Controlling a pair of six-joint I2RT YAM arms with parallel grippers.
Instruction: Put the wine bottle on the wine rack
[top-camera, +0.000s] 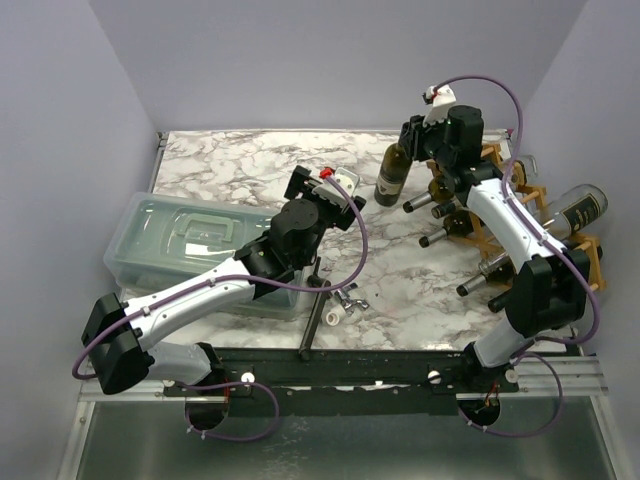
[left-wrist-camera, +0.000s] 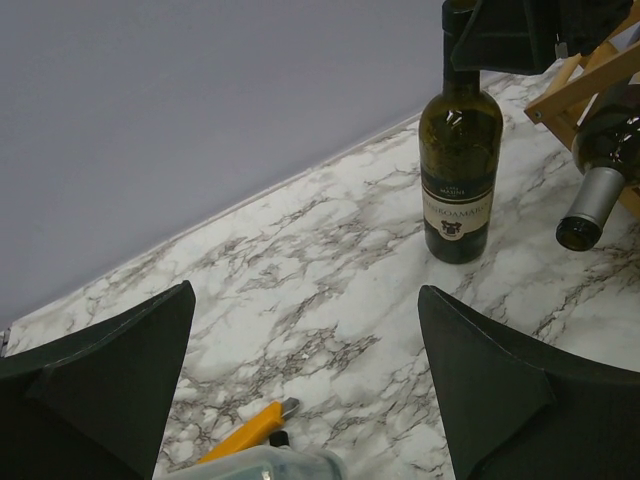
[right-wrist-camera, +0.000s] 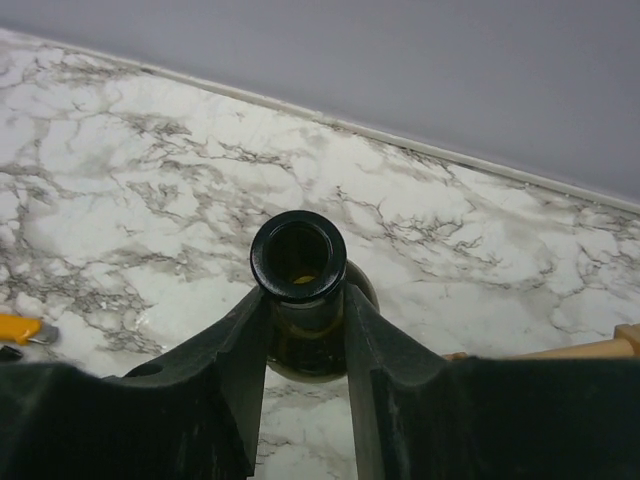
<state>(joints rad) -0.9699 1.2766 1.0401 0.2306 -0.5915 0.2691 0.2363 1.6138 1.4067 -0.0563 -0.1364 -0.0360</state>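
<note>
1. Wine rack (left-wrist-camera: 585, 85): at the table's right side.
2. Wine bottle (top-camera: 392, 175): upright on marble table (top-camera: 260, 160), just left of rack. Probably heavy, rigid, slick, breakable glass; best gripped at neck, under the lip.
3. Right gripper (right-wrist-camera: 305, 300): clamped on that neck.
4. Left gripper (left-wrist-camera: 305, 295): spread wide, empty.

The marble-patterned table (top-camera: 250, 170) carried a clear lidded bin (top-camera: 150, 240) at its near left, an upright wine bottle (top-camera: 393, 178) far right of centre, the wine rack (left-wrist-camera: 590, 80) along the right, and oddments (a small white piece (top-camera: 333, 316), a yellow tool (left-wrist-camera: 250, 430)).
</note>
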